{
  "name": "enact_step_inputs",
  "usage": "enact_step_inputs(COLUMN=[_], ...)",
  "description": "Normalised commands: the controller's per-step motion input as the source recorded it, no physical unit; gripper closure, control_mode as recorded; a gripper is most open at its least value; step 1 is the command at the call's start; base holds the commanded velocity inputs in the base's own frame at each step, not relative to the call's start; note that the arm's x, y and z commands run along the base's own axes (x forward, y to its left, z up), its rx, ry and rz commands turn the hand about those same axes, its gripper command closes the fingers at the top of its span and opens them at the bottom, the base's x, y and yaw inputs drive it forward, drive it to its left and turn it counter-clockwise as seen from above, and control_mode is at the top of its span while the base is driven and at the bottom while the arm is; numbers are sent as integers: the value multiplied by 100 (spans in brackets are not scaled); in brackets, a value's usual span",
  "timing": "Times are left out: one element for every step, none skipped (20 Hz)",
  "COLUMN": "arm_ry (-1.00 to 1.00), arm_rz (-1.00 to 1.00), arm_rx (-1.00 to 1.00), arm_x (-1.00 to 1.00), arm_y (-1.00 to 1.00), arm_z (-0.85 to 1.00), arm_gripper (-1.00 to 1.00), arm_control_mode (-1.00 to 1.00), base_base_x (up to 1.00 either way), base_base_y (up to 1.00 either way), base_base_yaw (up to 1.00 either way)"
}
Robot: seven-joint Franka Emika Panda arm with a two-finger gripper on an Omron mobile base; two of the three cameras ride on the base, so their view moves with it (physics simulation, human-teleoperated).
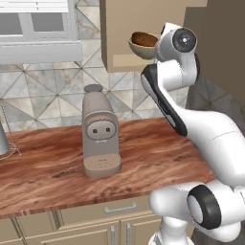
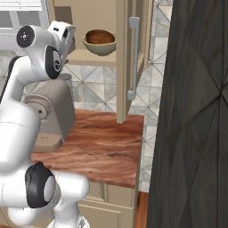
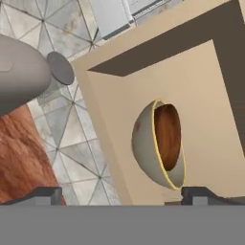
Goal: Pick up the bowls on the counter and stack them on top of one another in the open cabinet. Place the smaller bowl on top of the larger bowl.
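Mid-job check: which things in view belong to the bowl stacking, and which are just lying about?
Job:
- larger bowl, on the cabinet shelf
- smaller bowl, nested in it
- counter, where none of the bowls sit
- gripper, open, empty, facing the stack

Lying about:
- coffee machine on the counter
- wire rack at the counter's left end

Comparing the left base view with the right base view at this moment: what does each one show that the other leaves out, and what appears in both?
Left base view alone: a thin metal wire stand at the counter's left edge.

Right base view alone: the tan cabinet door swung open with its long metal handle, and a dark panelled wall.

Both: the grey-framed window at upper left, the stacked bowls on the cabinet shelf, the taupe coffee machine, the reddish-brown wood-grain counter.
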Motion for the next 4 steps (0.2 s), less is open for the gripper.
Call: enact_step_inputs(arm_ry=[-1, -2, -1, -1], arm_rz=[0, 0, 0, 0], arm_rx=[0, 0, 0, 0], arm_x=[-60, -64, -63, -66], arm_y=[0, 0, 0, 0], arm_z=[0, 0, 0, 0], arm_gripper=[-100, -100, -100, -100], arm_control_mode=[-100, -100, -100, -100], base_base_x=[0, 0, 0, 0], base_base_y=[0, 0, 0, 0], base_base_yaw=[0, 0, 0, 0])
